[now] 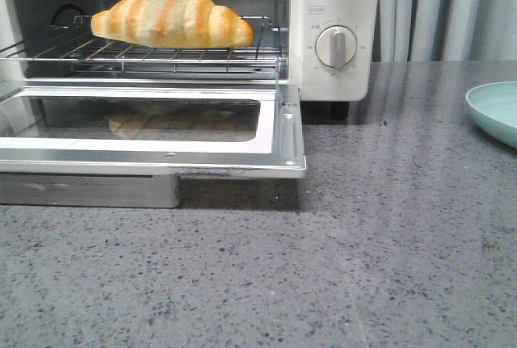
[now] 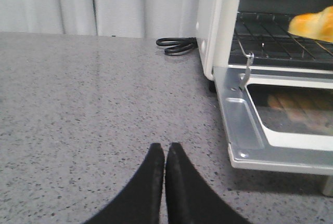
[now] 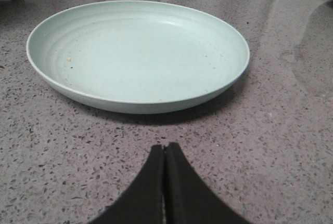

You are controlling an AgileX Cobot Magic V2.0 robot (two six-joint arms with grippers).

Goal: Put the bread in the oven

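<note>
Bread (image 1: 171, 17) on wire rack (image 1: 145, 53) inside open oven (image 1: 335, 29)
Left gripper (image 2: 165, 154) and right gripper (image 3: 165, 154): both clenched, empty, well apart from bread

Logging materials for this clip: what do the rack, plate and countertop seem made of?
Rack: thin bright metal wire, under the bread. Plate: matte pale green, probably plastic or fibre composite, faintly speckled. Countertop: grey speckled stone or quartz look, polished enough to reflect.

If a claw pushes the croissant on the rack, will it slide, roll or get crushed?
The croissant looks glossy and lies on thin wires of the rack, so it would probably slide easily. Its flat underside and pointed ends make rolling unlikely. Whether it crushes cannot be told from here.
</note>
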